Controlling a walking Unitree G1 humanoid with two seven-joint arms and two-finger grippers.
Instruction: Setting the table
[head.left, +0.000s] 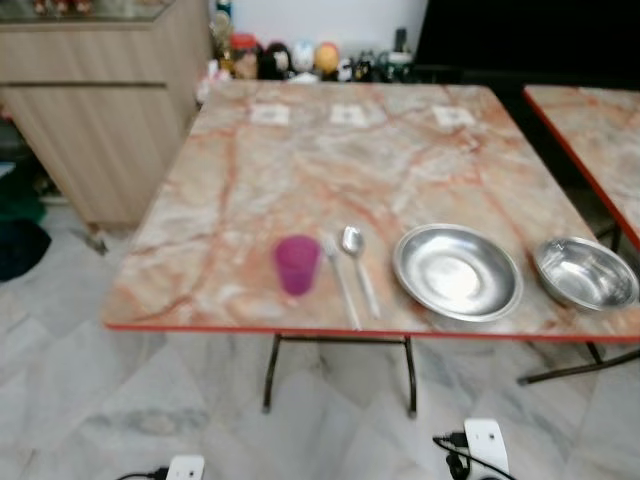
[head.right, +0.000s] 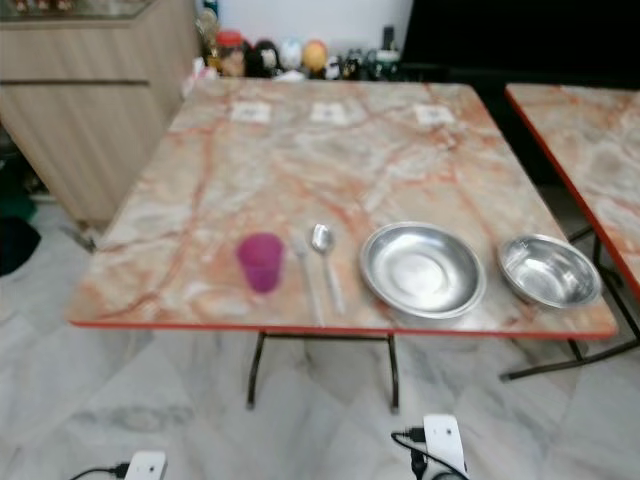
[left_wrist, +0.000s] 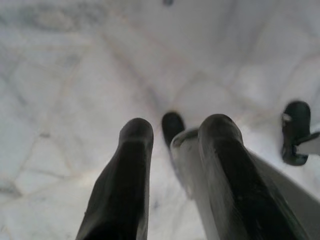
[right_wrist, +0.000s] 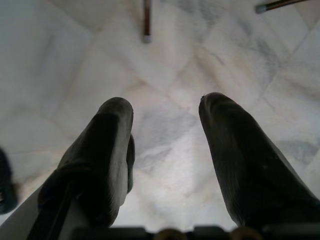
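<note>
Both grippers, left (left_wrist: 172, 165) and right (right_wrist: 165, 150), hang spread and empty over floor; table (head.left: 330, 180) front edge holds cup (head.left: 297, 264), fork (head.left: 341, 280), spoon (head.left: 359, 265), plate (head.left: 457, 272), bowl (head.left: 585, 273): setting apparently near complete.

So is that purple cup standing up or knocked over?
Upright. The purple cup stands on its base near the table's front edge, rim facing up.

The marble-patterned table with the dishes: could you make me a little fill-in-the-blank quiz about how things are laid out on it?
1. The translucent plastic cup near the marble-patterned table's red front edge is ____ in colour.
2. Between the cup and the wide shallow steel plate lie a fork and a metal ____.
3. The small deep steel bowl sits on the plate's ____ side.

Missing words: purple; spoon; right
</note>
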